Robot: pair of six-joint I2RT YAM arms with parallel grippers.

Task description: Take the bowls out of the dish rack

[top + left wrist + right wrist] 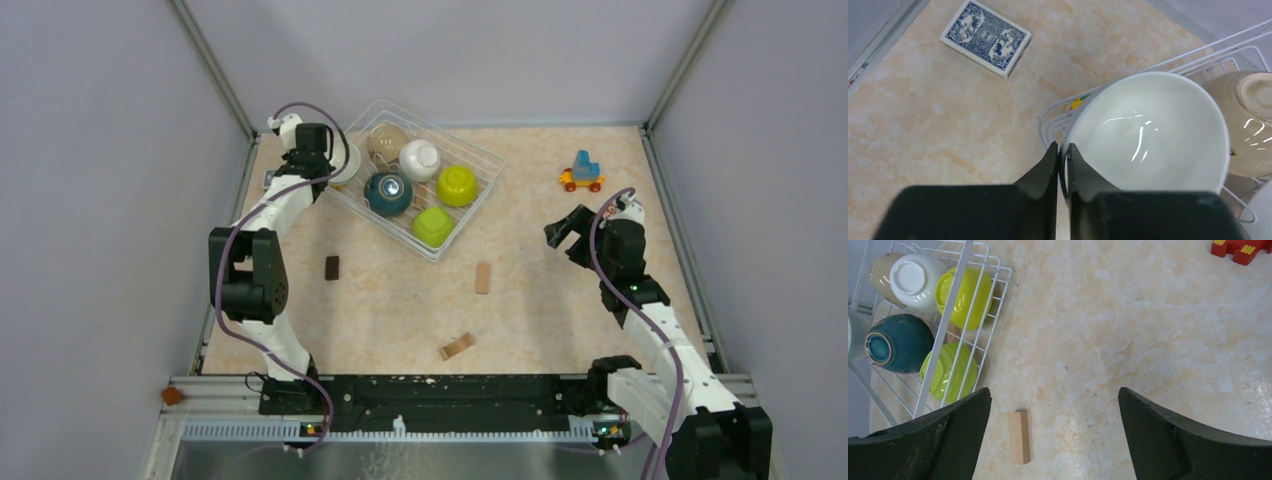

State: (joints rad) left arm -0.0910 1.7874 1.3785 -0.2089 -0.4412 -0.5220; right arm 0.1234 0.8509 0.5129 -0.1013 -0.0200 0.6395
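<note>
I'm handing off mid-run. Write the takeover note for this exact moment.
Left gripper: shut on the rim of a white bowl at the dish rack's left corner.
Right gripper: open, empty, over the table.
Also in the rack: beige bowl, second white bowl base up, teal bowl, two lime bowls.
Done: no bowl is out on the table yet.
Left: lift the gripped one out, then the other five.

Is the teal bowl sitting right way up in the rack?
No, the teal bowl lies in the rack with its foot ring turned upward and its opening facing down.
</note>
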